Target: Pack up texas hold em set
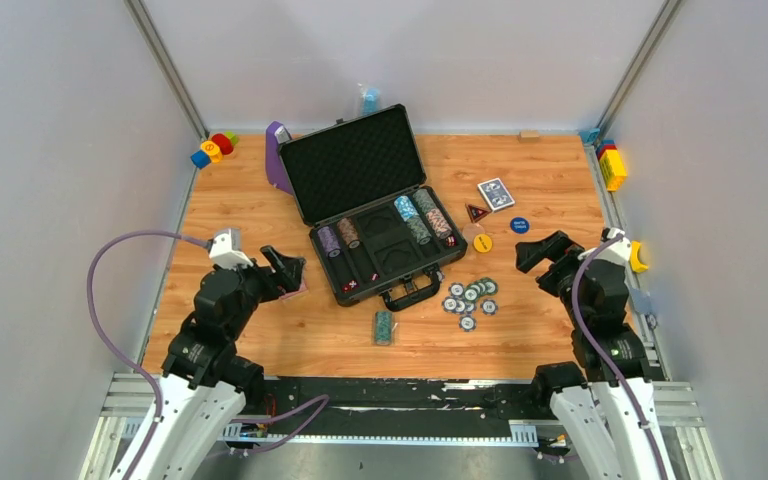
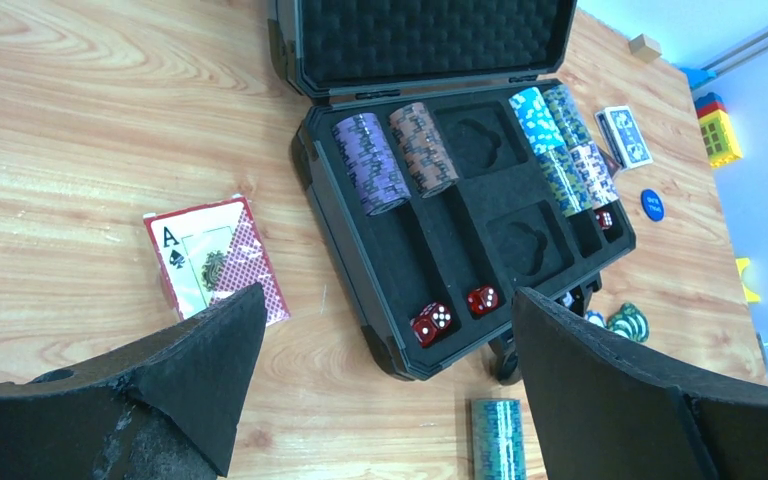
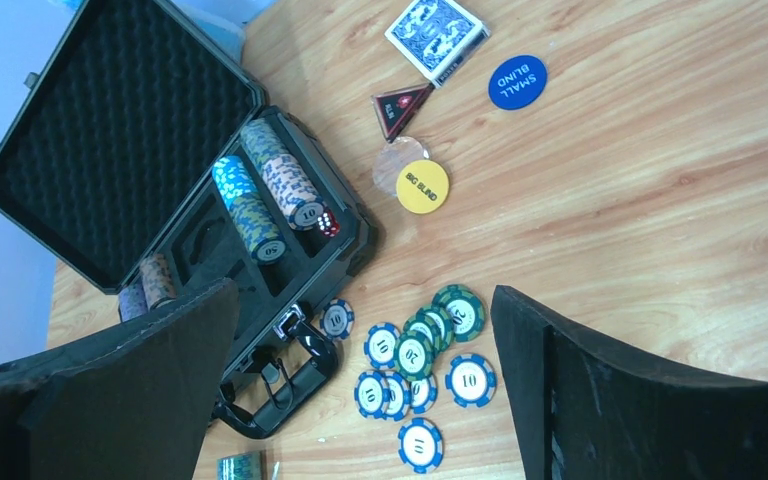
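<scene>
We see left gripper (image 1: 291,270) and right gripper (image 1: 538,250) wide open, empty. Case (image 1: 350,165) open, loose chips (image 1: 470,298) near its handle (image 1: 410,294).

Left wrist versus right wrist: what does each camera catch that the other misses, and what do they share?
Only the left wrist: the red card deck, showing an ace of spades, lying on the table beside the case. Only the right wrist: the yellow BIG BLIND button and the dark triangular token near it. Both: the open case, the blue-backed deck and the blue SMALL BLIND button.
</scene>
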Controlling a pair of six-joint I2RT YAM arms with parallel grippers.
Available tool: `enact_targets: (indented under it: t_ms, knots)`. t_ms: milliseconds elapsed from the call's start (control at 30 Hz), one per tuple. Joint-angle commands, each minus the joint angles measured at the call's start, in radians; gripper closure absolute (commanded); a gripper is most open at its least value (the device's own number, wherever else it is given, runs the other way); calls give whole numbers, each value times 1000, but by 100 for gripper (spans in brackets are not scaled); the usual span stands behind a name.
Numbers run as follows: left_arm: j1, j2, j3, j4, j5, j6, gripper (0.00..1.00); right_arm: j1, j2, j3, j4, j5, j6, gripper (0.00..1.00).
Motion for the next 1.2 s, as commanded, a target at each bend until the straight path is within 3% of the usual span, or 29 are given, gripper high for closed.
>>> enact_targets:
  t_ms: [0,200,333,533,667,767,833,1000,1167]
  knots:
    - [-1,-26,26,2,-15,0,0,-1,27,71,-38,46,16,0]
    - [0,23,13,46,30,40,0,-1,66,109,-60,35,8,0]
    - [0,68,-1,88,95,90,0,0,151,133,-77,-65,-1,0]
    - [0,52,-22,56,-2,117,0,47,294,85,-31,-251,-4,0]
    - [0,47,-51,117,110,104,0,193,356,48,3,-158,26,0]
    - [-18,109,-62,145,135,36,4,234,380,28,40,-124,40,0]
    - [-96,170,-70,178,94,-15,5,235,383,8,75,-123,42,0]
    - [-427,395,16,137,-220,-99,3,236,362,-25,114,-92,34,0]
    - [-590,576,86,87,-304,-294,0,235,315,-44,116,7,7,0]
